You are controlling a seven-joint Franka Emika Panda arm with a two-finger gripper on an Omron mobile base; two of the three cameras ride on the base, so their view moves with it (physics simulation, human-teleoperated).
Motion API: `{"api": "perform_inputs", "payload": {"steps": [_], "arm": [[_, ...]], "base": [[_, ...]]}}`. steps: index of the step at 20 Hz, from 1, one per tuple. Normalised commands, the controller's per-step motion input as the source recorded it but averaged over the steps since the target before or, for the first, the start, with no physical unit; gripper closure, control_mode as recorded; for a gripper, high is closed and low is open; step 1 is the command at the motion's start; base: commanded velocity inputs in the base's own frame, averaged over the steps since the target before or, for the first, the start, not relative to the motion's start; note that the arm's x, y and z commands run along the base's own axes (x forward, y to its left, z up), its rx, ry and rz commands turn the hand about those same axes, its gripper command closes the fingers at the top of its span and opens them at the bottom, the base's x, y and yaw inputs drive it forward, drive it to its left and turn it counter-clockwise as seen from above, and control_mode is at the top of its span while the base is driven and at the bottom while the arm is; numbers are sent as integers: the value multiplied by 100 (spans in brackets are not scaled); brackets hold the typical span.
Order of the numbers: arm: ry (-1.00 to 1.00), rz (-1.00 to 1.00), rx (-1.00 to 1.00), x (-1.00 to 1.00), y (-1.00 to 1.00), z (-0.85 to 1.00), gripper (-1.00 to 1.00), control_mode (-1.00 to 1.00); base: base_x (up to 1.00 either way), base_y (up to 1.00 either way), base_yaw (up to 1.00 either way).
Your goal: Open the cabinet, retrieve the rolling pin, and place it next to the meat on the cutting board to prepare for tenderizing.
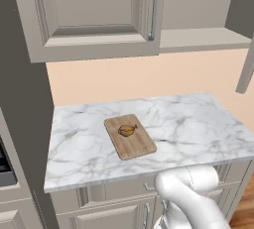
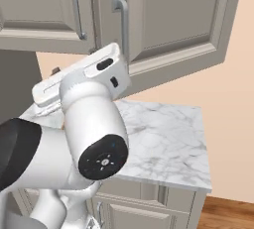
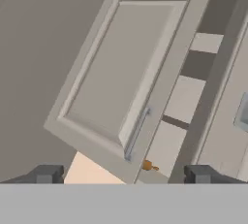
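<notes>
You see the cabinet [image 3: 131, 68] with a door swung open (shelves bare beside it), the board [image 1: 130, 136] on the counter [image 1: 198, 124] carrying the meat [image 1: 127, 131], the gripper [image 3: 124, 174] spread empty, and the pin [image 3: 149, 166] peeking from the lowest shelf.

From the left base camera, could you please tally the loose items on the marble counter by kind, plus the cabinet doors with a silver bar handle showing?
Cutting board: 1
Meat (on the board): 1
Cabinet doors with a silver bar handle showing: 3
Total: 5
</notes>
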Motion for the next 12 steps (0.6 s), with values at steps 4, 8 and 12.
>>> {"api": "perform_inputs", "payload": {"steps": [4,8,12], "arm": [[-2,-21,-18,-7,100,0,-100,-100],[0,-25,-22,4,98,-4,-100,-100],[0,-31,-28,39,74,-17,-100,-100]], "base": [[0,0,0],[0,0,0],[0,0,0]]}}
